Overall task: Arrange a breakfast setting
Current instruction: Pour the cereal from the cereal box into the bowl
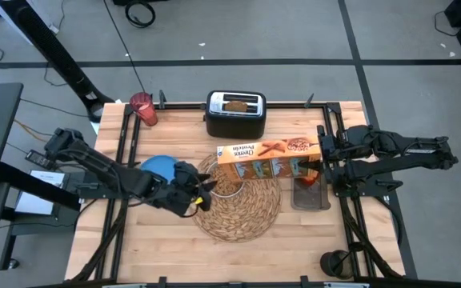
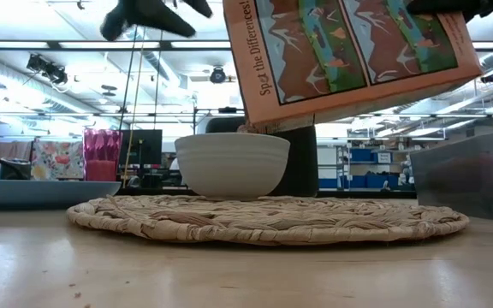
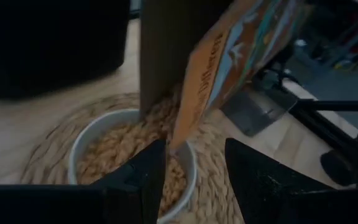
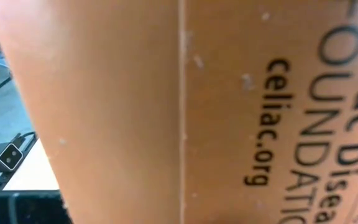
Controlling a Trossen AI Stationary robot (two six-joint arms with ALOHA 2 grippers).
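One gripper point(image 1: 317, 160) (right) clamping cereal box point(image 1: 267, 158)

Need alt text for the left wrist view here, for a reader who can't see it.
An orange cereal box is tipped over a white bowl that holds cereal, seen past the left gripper with its two dark fingers apart. The bowl sits on a woven straw placemat, and a clear container lies beyond it.

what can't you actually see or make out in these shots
- White bowl: in the high view, partly hidden under the cereal box.
- Right gripper's grip on the box: hidden; the right wrist view is filled by the box's side.
- Clear bin: contents too dim and blurred in the low view.
- Left gripper: open above the bowl.
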